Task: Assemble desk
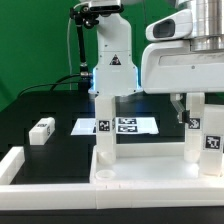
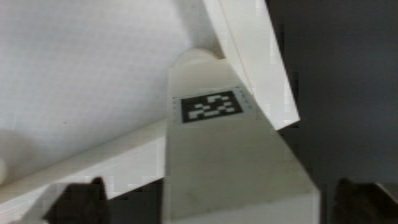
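Directly under the claw (image 1: 189, 120) stands one upright leg (image 1: 212, 128) of the desk, fixed on the tabletop panel (image 1: 150, 180); in the wrist view this tagged leg (image 2: 222, 150) rises between the spread fingers (image 2: 75, 200), which sit either side without visibly pressing it, and another loose leg block (image 1: 41, 130) lies well apart

Two leg blocks (image 1: 104, 133) (image 1: 197, 128) upright on tabletop panel (image 1: 130, 183); third leg block (image 1: 42, 130) lying apart at exterior view's left; marker board (image 1: 115, 126) behind.
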### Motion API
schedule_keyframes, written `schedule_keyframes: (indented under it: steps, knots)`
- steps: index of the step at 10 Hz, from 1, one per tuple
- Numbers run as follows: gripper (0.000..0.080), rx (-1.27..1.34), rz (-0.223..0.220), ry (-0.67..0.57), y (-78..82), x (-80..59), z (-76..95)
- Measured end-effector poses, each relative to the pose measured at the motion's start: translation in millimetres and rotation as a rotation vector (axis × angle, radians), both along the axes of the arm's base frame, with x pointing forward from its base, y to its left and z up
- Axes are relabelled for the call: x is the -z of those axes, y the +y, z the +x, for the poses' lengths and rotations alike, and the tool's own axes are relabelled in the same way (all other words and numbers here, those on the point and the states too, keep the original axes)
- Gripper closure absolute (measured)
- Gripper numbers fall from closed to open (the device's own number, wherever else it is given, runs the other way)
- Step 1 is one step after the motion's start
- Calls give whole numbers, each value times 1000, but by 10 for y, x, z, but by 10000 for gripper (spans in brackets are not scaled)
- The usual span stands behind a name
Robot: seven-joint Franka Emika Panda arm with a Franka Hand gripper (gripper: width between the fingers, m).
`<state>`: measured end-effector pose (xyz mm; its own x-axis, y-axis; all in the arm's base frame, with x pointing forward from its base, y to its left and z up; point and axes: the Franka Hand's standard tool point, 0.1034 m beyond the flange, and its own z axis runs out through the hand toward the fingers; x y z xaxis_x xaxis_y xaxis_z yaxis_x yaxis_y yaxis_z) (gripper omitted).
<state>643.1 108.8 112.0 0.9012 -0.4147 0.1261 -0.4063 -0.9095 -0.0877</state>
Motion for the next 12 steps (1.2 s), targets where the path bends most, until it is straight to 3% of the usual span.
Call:
schedule_keyframes:
  steps: [2, 6, 12]
  knots:
    - [513, 158, 24, 6, -4, 3, -4]
    - [510, 506, 73, 19, -49, 9, -16]
    - [509, 1306, 229, 88, -69, 31, -71]
